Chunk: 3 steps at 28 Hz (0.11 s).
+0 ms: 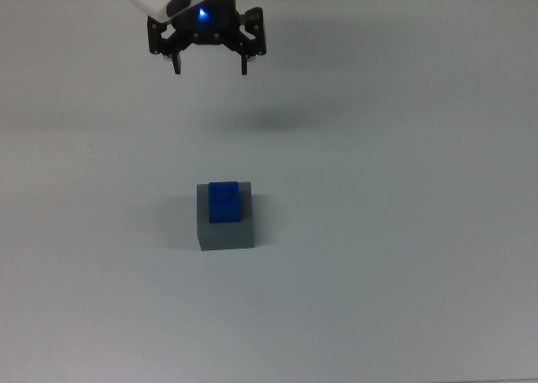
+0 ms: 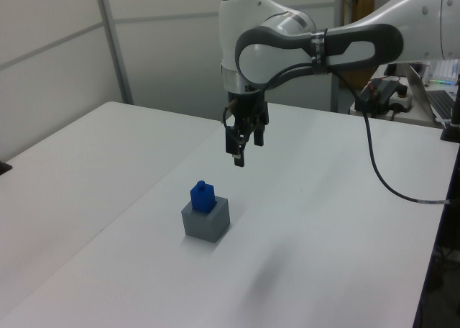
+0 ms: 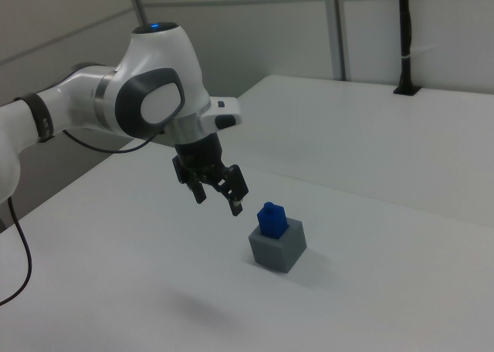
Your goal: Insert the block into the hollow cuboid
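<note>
**Block seated in cuboid, arm clear above**

Top view: gripper (image 1: 210, 66) hangs near the top edge, fingers spread, holding nothing. Well apart from it, the block (image 1: 224, 203) sits in the recess of the hollow cuboid (image 1: 225, 229) on the white table (image 1: 403, 232).

Left view: block (image 2: 203, 197) stands upright, its upper part sticking out above the cuboid (image 2: 206, 220). Gripper (image 2: 239, 147) is up and off to the left view's right, likely lifted to avoid knocking it.

Right view: gripper (image 3: 220, 191) empty, beside and above the block (image 3: 271, 219). Placement looks done.
</note>
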Tool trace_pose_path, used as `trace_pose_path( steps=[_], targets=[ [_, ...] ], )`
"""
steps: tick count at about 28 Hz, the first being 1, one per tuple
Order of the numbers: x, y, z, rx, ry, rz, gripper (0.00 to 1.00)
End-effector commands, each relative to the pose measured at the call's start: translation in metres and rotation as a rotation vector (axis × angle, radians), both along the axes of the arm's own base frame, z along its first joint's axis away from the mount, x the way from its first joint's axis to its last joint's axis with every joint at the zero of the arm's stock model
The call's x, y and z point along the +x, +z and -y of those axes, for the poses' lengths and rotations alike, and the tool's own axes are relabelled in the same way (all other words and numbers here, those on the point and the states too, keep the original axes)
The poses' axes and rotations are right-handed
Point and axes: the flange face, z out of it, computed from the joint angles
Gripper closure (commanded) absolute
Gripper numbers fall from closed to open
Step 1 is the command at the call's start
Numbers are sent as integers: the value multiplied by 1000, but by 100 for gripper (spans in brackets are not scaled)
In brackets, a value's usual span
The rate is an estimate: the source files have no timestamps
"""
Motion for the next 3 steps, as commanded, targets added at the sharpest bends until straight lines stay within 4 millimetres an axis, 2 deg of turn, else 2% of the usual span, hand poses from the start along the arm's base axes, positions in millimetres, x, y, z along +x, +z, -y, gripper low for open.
trace_pose_path(
  steps=[1, 3],
  targets=[
    [0, 0, 1, -3, -10, 12, 0],
    [0, 0, 1, -3, -10, 12, 0]
  ],
)
